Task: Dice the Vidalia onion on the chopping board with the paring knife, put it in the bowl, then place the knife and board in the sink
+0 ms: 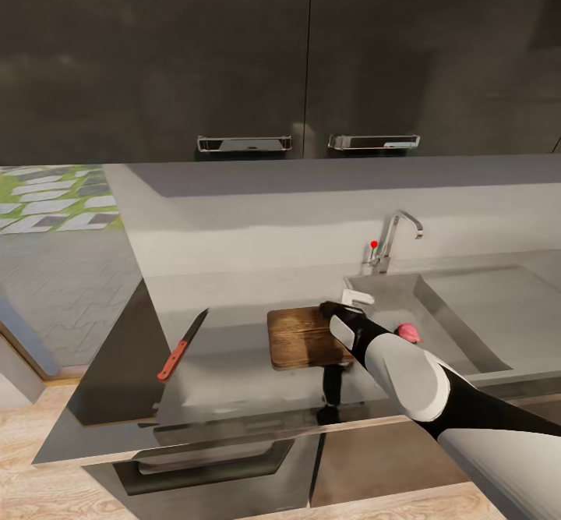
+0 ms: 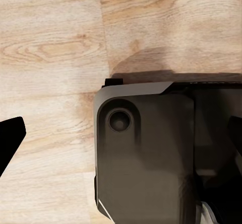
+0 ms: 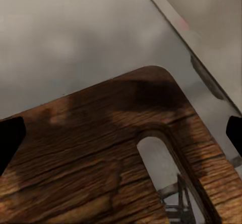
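The dark wooden chopping board (image 1: 300,338) lies on the grey countertop (image 1: 234,364) left of the sink (image 1: 467,309). My right gripper (image 1: 333,311) hovers open over the board's right end; in the right wrist view the board (image 3: 85,153) and its slot hole sit close between the spread fingertips (image 3: 10,141). The paring knife (image 1: 182,346), red-handled, lies on the counter left of the board. A pinkish onion (image 1: 408,333) peeks past my right forearm at the sink's near left corner. No bowl is in sight. My left gripper (image 2: 123,133) hangs open.
A chrome faucet (image 1: 393,239) with a red knob stands behind the sink. Dark upper cabinets (image 1: 234,52) with chrome handles hang above. The counter's left end (image 1: 117,364) drops off to the floor. The left wrist view looks down on the wood floor (image 2: 50,58) and the robot's dark base (image 2: 146,153).
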